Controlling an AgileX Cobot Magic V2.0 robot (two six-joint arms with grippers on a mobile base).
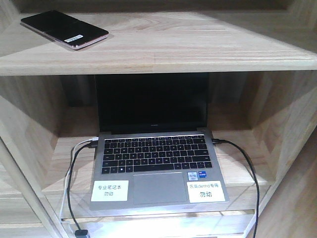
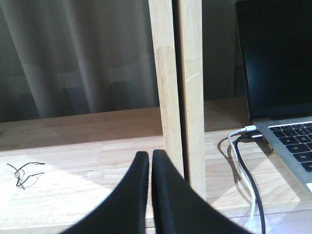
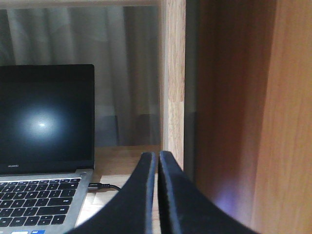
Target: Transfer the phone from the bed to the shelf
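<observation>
Since the phone already lies on the shelf, these lines judge the task near its end:
Progress: the phone rests flat on the upper board of the shelf, toward the left, free of any end effector; the placing looks done as far as the front view shows
What is left: by my judgement nothing more than keeping both arms clear; the bed appears in no view, so I cannot say anything of it
Phone position: it lies at a slant to the board's front edge, one corner close to that edge yet fully supported, well apart from everything on the level below
Phone look: thin glossy black slab, pinkish metallic rim along its near side, small white sticker near the right end; a faint crease across the middle is hard to confirm at this angle
Lower level: an open grey laptop with a dark screen sits under the phone's board, two white labels on its palm rest, cables plugged in at both sides
Left end effector: left end effector has its black fingers pressed together on nothing, low before the shelf's upright post
Right end effector: right end effector is likewise closed together and empty, beside the laptop's right corner
</observation>
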